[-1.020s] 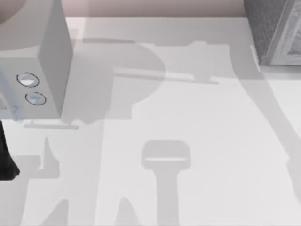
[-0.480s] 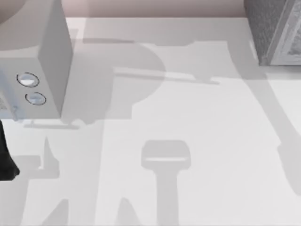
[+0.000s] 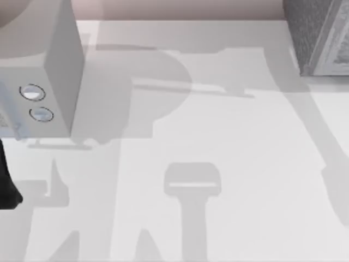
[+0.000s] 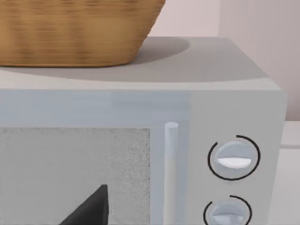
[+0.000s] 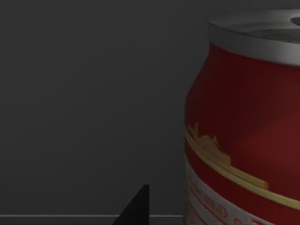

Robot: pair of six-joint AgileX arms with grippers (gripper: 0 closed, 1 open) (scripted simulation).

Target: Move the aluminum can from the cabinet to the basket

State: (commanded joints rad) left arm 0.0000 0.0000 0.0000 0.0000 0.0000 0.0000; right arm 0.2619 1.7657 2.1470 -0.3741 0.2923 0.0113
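**Can close ahead of my right wrist, inside the dark cabinet**

Top view: I look down on the pale counter (image 3: pixel 229 164), crossed by soft grey shadows. A grey microwave (image 3: pixel 54 71) stands at the far left, its two round knobs (image 3: pixel 32 93) stacked on the front face. At the far right corner sits the grey cabinet (image 3: pixel 316 35), speckled on its side. A dark piece of my left arm (image 3: pixel 6 185) shows at the left edge, just below the microwave's front.

Left wrist view: the microwave (image 4: pixel 140 140) front is close ahead, with its speckled door window, a pale vertical handle (image 4: pixel 171 168) and the two knobs beside it. On the microwave's top rests a woven wicker basket (image 4: pixel 70 33), set toward one side, its shadow falling across the bare top. One dark fingertip (image 4: pixel 91 208) of my left end effector pokes in low, in front of the door window; I cannot tell whether that end effector is released or clenched.

Right wrist view: the aluminum can (image 5: pixel 243 131) stands upright inside a dim grey enclosure, very near the camera, red with a silver top and a yellow-and-white label band. A plain dark wall (image 5: pixel 93 93) lies behind it. One dark fingertip (image 5: pixel 138 208) of my right end effector shows beside the can, not touching it; I cannot tell its state either.
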